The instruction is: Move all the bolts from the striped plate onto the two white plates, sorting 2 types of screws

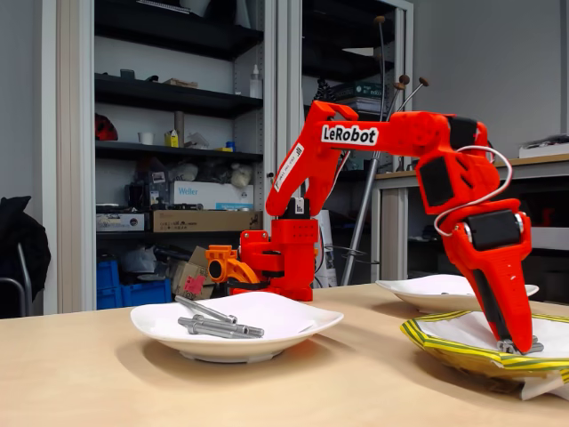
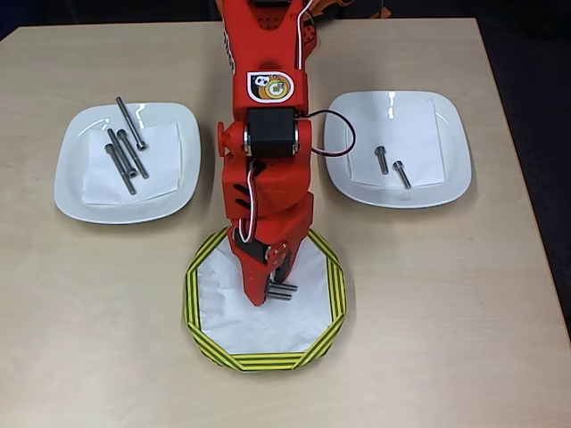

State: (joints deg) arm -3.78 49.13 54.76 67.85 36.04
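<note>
Hovering low over the striped plate (image 2: 201, 308), gripper (image 2: 270, 287) sits right at two short bolts (image 2: 284, 291) near plate centre; can't tell if jaws are closed on one. Steel, stiff, slick, probably rolls: pinch mid-shank, across its length.

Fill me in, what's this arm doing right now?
The red arm is sorting bolts off the striped plate. Its tool is down on that plate, right at two bolts lying there; whether it has gripped them is not clear. In the overhead view, the left white plate holds four long bolts, and the right white plate holds two short bolts.
</note>
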